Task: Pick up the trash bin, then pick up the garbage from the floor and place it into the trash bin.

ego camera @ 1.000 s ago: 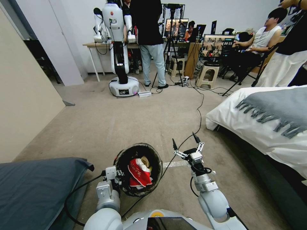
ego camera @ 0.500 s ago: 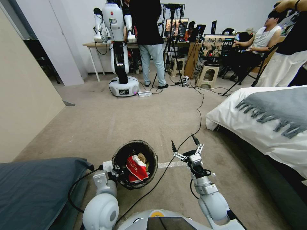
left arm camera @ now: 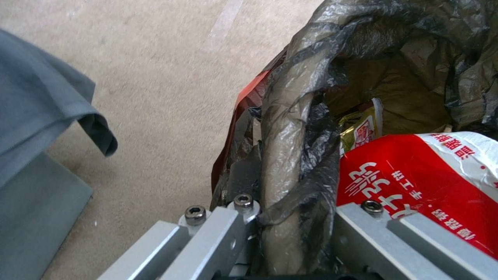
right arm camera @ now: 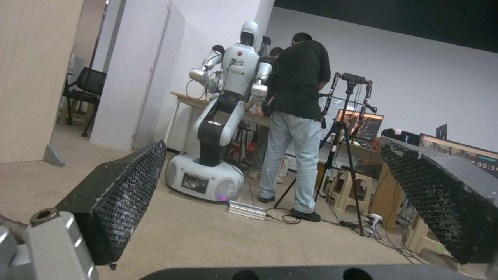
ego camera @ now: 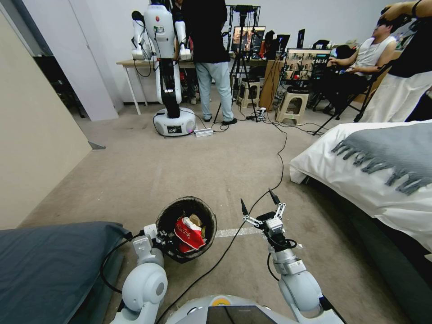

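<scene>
Open carpet is left ahead. Passage is narrowed by a pillow on the left, a bed on the right and a cable across the floor.

Grey pillow left, white bed right, second robot far across carpet

The robot's arms are glossy white with rounded joint housings. Black cables loop beside both forearms. The left end effector has bare aluminium bars fixed with hex-socket screws. The right end effector carries silver linkages and black, mesh-textured pads. An orange-yellow mark sits on the chest.
</scene>
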{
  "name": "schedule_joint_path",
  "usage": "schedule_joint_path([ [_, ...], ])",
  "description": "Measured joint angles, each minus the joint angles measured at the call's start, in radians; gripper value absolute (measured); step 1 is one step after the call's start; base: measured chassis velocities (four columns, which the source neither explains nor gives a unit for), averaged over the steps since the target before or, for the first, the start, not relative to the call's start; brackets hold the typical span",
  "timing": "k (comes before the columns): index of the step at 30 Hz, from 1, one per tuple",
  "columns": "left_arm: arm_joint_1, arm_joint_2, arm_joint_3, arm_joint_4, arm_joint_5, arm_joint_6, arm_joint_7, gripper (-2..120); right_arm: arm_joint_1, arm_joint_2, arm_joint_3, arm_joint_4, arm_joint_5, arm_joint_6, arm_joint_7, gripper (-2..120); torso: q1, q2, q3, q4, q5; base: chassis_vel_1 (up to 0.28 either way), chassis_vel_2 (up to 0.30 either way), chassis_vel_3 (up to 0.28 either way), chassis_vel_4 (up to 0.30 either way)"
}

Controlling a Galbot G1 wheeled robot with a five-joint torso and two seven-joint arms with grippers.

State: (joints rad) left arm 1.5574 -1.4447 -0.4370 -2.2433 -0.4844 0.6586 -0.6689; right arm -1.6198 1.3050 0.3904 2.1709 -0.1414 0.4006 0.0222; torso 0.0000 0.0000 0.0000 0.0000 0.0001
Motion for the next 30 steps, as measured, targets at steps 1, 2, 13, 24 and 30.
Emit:
schedule_joint_path([
  [1,-0.003,-0.001,-0.001,0.01,-0.005,0.0,-0.005,1,-0.001,0.0,0.001,0.001,0.0,0.0,-0.001,100,0.0,0.0,0.0,0.0,-0.0002,0.0,0.0,0.0,0.0],
  [2,-0.003,-0.001,-0.001,0.01,-0.005,0.0,-0.005,1,-0.001,0.0,0.001,0.001,0.0,0.0,-0.001,100,0.0,0.0,0.0,0.0,-0.0002,0.0,0.0,0.0,0.0],
  [13,-0.028,-0.001,-0.006,0.066,-0.051,0.003,-0.031,10,-0.005,0.007,-0.006,-0.002,-0.011,0.01,-0.012,100,0.0,0.0,0.0,-0.0001,0.0,0.0,0.0,0.0,0.0],
  [24,-0.042,-0.003,-0.003,0.083,-0.075,0.01,-0.038,30,-0.01,0.007,-0.007,-0.005,-0.019,0.015,-0.014,100,0.0,0.0,0.0,0.0,0.0,0.0,0.0,0.0,0.0],
  [30,-0.046,0.0,-0.006,0.072,-0.083,0.009,-0.037,46,-0.008,0.009,-0.012,-0.007,-0.024,0.015,-0.015,100,0.0,0.0,0.0,0.0001,0.0,0.0,0.0,0.0,0.0],
])
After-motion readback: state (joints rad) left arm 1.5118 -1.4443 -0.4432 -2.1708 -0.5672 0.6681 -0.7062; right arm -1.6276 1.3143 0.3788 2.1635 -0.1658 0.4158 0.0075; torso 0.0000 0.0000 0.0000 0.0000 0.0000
